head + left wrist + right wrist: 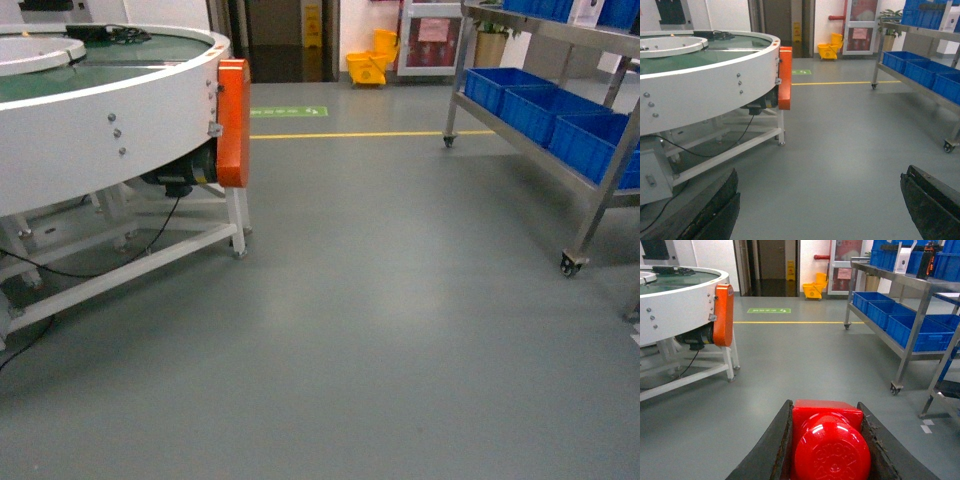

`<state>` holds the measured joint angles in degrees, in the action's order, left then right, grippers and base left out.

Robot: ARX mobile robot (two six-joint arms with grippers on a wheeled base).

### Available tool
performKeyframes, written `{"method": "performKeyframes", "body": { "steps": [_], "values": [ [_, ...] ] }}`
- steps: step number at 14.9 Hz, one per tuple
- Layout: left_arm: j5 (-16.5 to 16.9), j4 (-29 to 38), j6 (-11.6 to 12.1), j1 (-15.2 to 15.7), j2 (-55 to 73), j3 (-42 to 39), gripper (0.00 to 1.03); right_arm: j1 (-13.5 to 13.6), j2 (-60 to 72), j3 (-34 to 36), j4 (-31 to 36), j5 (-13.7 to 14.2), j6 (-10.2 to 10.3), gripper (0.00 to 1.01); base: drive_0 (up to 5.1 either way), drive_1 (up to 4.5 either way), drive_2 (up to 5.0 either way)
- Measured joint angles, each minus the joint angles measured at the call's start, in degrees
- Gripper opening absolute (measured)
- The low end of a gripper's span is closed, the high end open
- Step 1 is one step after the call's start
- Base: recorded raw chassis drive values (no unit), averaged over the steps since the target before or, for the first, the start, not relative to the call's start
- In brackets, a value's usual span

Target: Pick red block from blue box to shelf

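Observation:
The red block (830, 440), glossy with its round stud facing the camera, fills the bottom of the right wrist view. My right gripper (826, 412) is shut on it, one dark finger pressed against each side. Across the grey floor stands the shelf (912, 292), a steel rack on castors, at the right (600, 190) (920, 85). My left gripper (820, 200) is open, its fingers (715, 210) wide apart over bare floor and holding nothing. Neither gripper shows in the head view. The blue box is out of view.
Dark blue crates (540, 105) sit on the shelf's lower tier. A large white round conveyor table (110, 110) with an orange guard (233, 122) stands on the left. Yellow mop buckets (370, 62) and a doorway lie at the far wall, behind a yellow floor line (350, 134).

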<state>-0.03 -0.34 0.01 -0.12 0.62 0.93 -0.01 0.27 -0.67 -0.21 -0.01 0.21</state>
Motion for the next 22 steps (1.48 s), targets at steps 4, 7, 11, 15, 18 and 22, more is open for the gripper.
{"method": "performKeyframes", "body": {
  "steps": [4,7,11,15,18,22],
  "values": [
    [0.02,0.09,0.00,0.00,0.00,0.00,0.98,0.00,0.00,0.00,-0.04,0.02,0.00,0.28,0.1,4.31,-4.1],
    [0.04,0.15,0.02,0.00,0.00,0.00,0.98,0.00,0.00,0.00,-0.17,0.02,0.00,0.28,0.1,4.31,-4.1],
    [0.02,0.02,0.00,0.00,0.00,0.00,0.98,0.00,0.00,0.00,-0.17,0.02,0.00,0.28,0.1,4.31,-4.1],
    [0.00,-0.11,0.00,0.00,0.00,0.00,0.98,0.00,0.00,0.00,-0.15,0.02,0.00,0.28,0.1,4.31,-4.1],
    [-0.04,0.04,0.02,0.00,0.00,0.00,0.98,0.00,0.00,0.00,0.00,0.00,0.00,0.28,0.1,4.31,-4.1],
    [0.02,0.15,0.00,0.00,0.00,0.00,0.98,0.00,0.00,0.00,-0.07,0.02,0.00,0.28,0.1,4.31,-4.1]
  ]
}}
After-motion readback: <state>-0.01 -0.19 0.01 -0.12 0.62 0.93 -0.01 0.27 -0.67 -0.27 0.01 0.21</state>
